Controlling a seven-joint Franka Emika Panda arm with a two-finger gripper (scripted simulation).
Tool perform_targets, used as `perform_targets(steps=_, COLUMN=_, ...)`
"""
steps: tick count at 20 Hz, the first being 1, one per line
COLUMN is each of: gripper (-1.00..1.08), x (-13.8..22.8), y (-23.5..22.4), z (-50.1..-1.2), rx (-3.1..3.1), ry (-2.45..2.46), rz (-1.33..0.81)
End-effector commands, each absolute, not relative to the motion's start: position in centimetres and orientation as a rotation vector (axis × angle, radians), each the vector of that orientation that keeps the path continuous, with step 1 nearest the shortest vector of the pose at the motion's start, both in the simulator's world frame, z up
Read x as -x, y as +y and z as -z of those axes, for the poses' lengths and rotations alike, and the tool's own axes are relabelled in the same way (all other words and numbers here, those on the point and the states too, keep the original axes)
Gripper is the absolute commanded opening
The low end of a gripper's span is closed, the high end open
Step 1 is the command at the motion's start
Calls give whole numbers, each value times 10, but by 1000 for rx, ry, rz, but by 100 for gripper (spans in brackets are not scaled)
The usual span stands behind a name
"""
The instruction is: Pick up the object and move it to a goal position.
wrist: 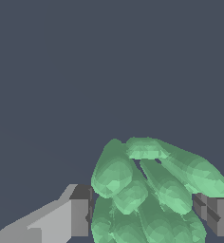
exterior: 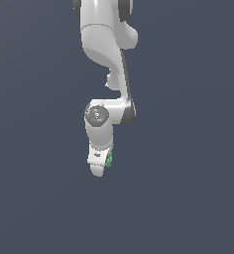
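Green and knobbly, the object (wrist: 147, 190) sits clamped between my end effector's (wrist: 144, 213) fingers (wrist: 78, 216), near the white arm (exterior: 106, 44).

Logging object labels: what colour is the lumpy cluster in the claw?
Bright green object, clearest in the wrist view.

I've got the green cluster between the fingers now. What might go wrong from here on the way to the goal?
1. The green cluster is lumpy, so the gripper fingers probably touch only a few knobs; it might twist or slip.
2. Most of it seems to stick out beyond the fingers, so a fast swing could lever it loose.
3. No goal marker shows in either view.
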State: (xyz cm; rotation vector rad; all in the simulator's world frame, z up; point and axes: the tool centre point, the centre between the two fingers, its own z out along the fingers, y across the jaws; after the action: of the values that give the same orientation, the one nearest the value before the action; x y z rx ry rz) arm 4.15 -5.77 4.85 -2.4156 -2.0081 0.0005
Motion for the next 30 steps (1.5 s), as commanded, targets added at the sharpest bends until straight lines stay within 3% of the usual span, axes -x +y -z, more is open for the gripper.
perform_targets(steps=1, gripper=-100, x=-42, y=-58, z=-48, rx=2416, ry=-2008, rz=0)
perform_targets(steps=15, gripper=-100, x=-47, y=-63, z=-53, rx=2416, ry=-2009, rz=2)
perform_targets(steps=30, gripper=-100, x=-89, y=-108, z=-87, rx=2416, ry=-2008, rz=1)
